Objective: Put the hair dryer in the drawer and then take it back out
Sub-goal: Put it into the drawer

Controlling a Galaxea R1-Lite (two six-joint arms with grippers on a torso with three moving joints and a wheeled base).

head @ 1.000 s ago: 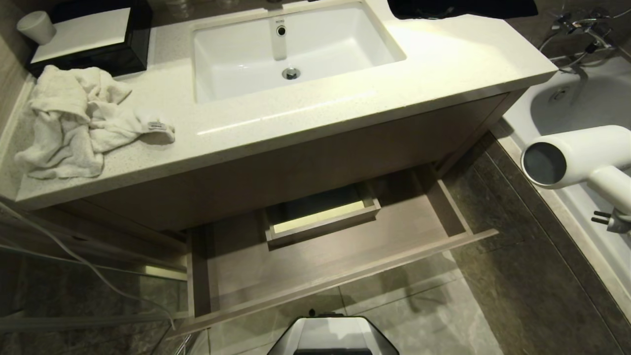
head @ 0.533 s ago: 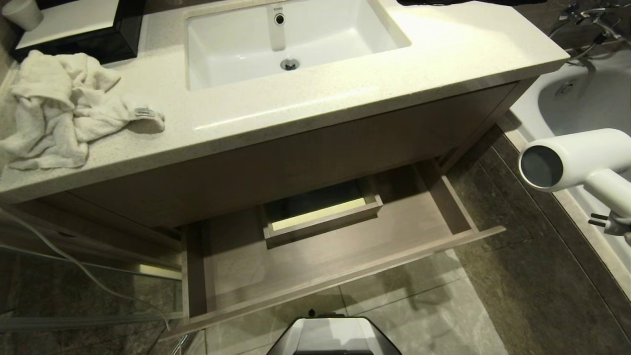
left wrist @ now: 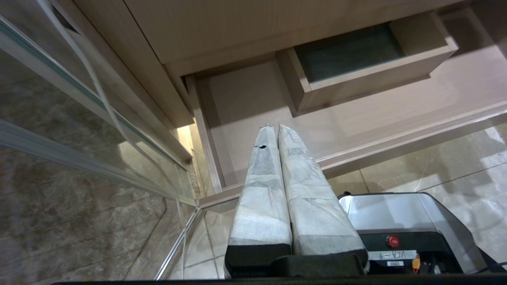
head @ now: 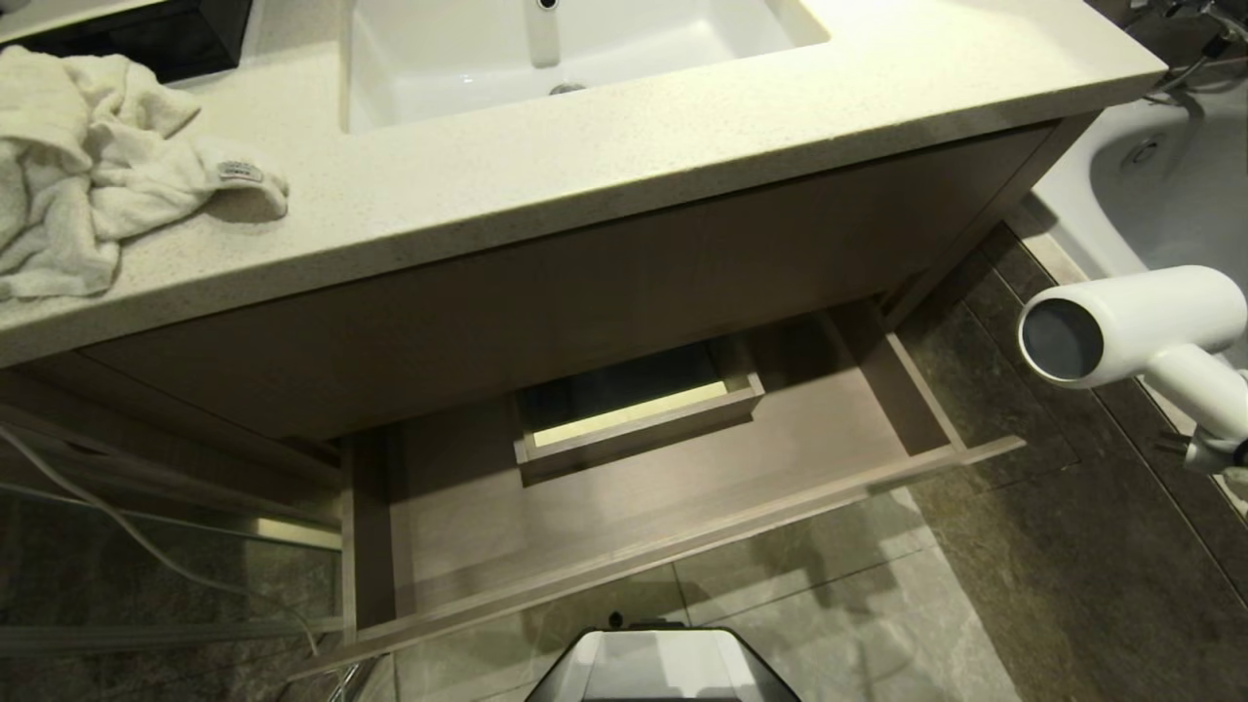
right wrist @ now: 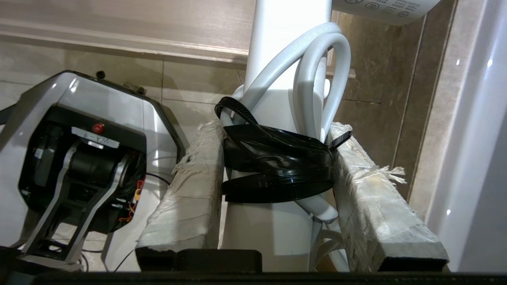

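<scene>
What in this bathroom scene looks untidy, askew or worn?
The crumpled white towel lies heaped on the speckled countertop, not folded. The taped pads of the right gripper are frayed and torn.

Silver-black base (right wrist: 79, 158), white-taped fingers (left wrist: 261, 190)

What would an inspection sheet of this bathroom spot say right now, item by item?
Surface: speckled pale countertop with a white sink set in it.
Job's things: drawer pulled open, nothing lying in it; white hair dryer held in the air to its right.
Clutter: crumpled white towel on the countertop.
Pincers: right pincer shut on the hair dryer's handle; left pincer shut, holding nothing, above the drawer's left end.
Cables: white cord looped and strapped against the handle.
Surroundings: stone floor tiles; white bathtub on the right.
</scene>
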